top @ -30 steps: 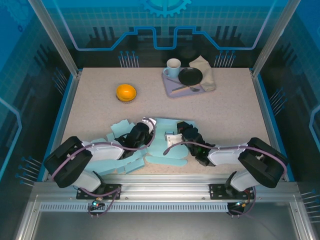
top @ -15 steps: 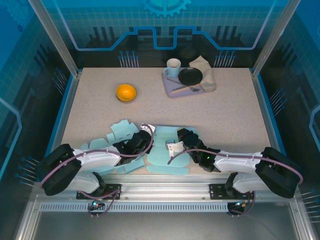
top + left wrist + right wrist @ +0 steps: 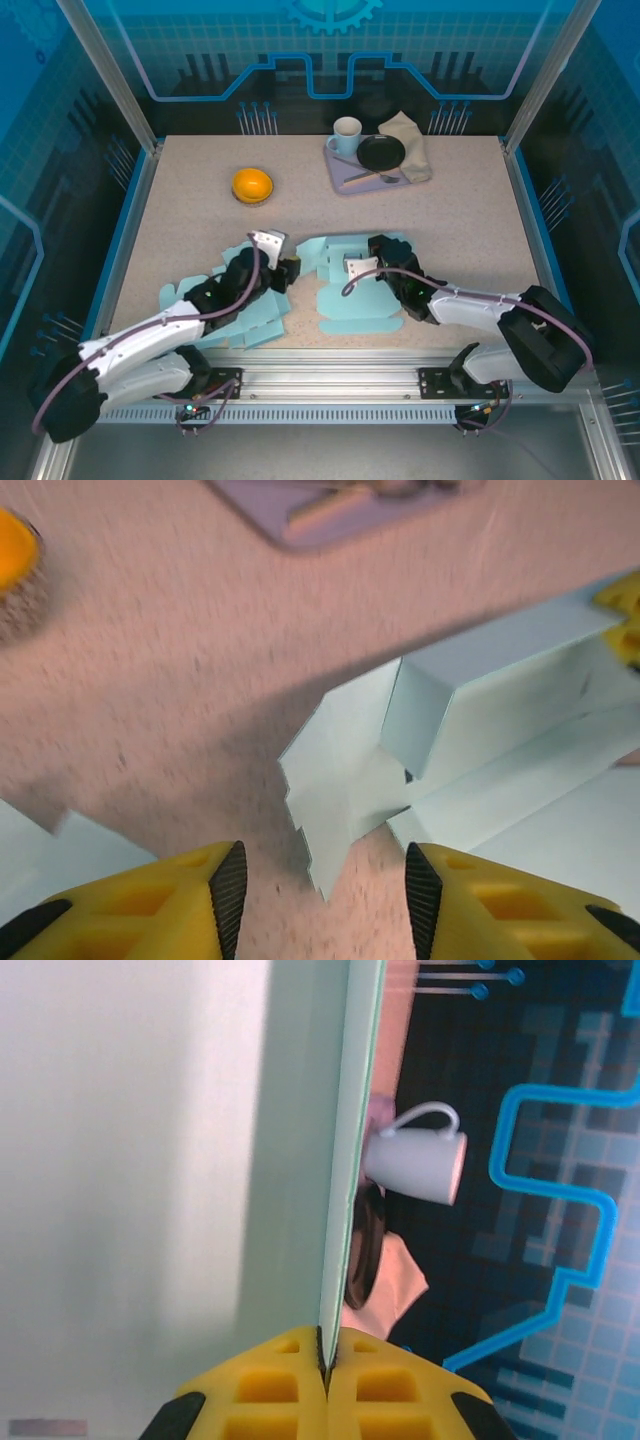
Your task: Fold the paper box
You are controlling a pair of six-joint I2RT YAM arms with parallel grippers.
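The left gripper [image 3: 320,885] had just released the box [image 3: 360,312] and hung half open, empty; the right gripper [image 3: 327,1365] stayed pinched on its edge near the desk's [image 3: 450,220] middle: regrasp likely next

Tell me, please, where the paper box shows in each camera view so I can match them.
Top external: paper box at the table's near middle, between the arms.
Left wrist: paper box right of centre, ahead of the open left gripper.
Right wrist: paper box across the left half, edge-on, pinched by the right gripper.
Shared landmark: the tray at top in top external and left wrist; the mug by it right of centre in right wrist.
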